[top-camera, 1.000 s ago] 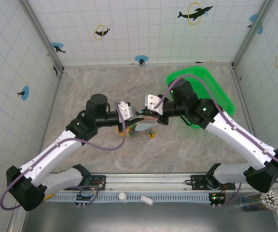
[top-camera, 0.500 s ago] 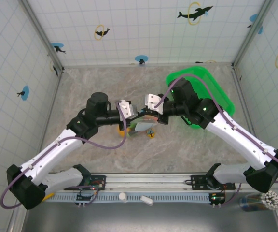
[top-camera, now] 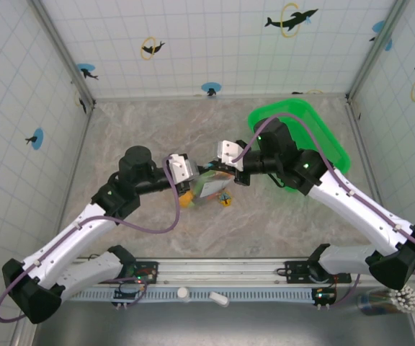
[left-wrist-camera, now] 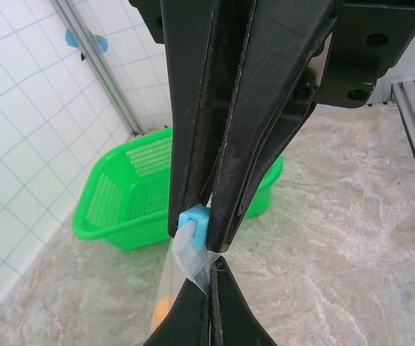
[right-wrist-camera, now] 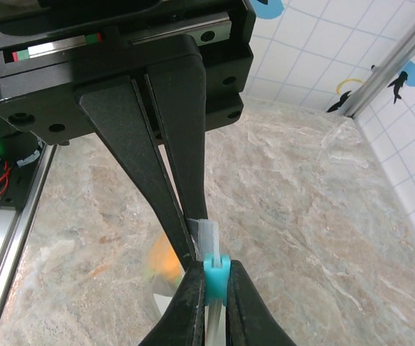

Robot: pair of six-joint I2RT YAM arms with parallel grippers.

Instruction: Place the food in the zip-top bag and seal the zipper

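The zip-top bag (top-camera: 209, 187) hangs between my two grippers above the table, with orange food (top-camera: 186, 199) showing at its lower left. My left gripper (top-camera: 195, 177) is shut on the bag's corner (left-wrist-camera: 187, 254), just below the blue zipper slider (left-wrist-camera: 194, 220). My right gripper (top-camera: 222, 173) is shut on that slider (right-wrist-camera: 215, 272), and the whitish zipper strip (right-wrist-camera: 208, 235) runs up out of it. An orange fruit (right-wrist-camera: 166, 261) blurs through the plastic. In the right wrist view the left gripper's fingers (right-wrist-camera: 170, 166) come down onto the strip from above.
The green mesh basket (top-camera: 321, 140) stands at the back right, close behind the right arm, and it shows again as the green basket (left-wrist-camera: 125, 196) in the left wrist view. A tiny yellow-and-black trinket (top-camera: 225, 200) lies on the marble table just below the bag.
The left gripper has risen slightly and shut on the bag's corner. The right gripper has stayed almost still on the slider.
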